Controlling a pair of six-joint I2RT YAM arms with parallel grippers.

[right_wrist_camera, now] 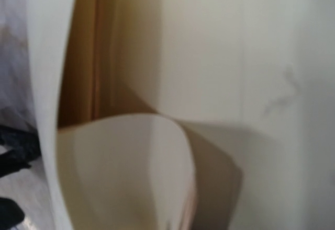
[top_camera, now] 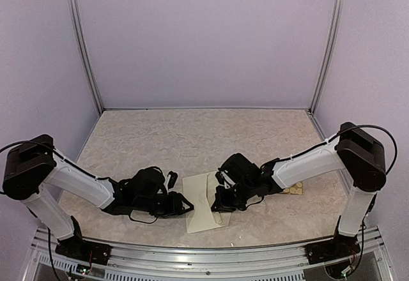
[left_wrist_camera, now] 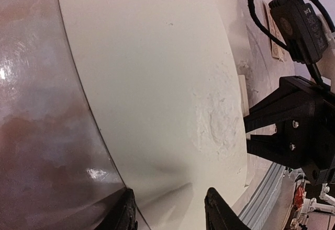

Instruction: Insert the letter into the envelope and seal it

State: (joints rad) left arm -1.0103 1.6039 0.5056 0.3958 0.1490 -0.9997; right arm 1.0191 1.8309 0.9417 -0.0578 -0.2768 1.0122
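The envelope [top_camera: 204,212] lies at the tabletop's [top_camera: 192,137] 6 o'clock. The left tool [top_camera: 186,205], jaws partly apart, straddles its 9 o'clock edge. The right tool [top_camera: 220,199] is closed at its 3 o'clock edge; whether it pinches anything is unclear.

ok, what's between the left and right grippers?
The cream envelope lies between left gripper and right gripper, both at its edges; the top external view shows it.

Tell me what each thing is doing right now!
envelope: lying flat, one edge curled up.
left gripper: jaws apart at the envelope's edge.
right gripper: jaws shut on the envelope's other edge.
stickers: lying flat, partly hidden.
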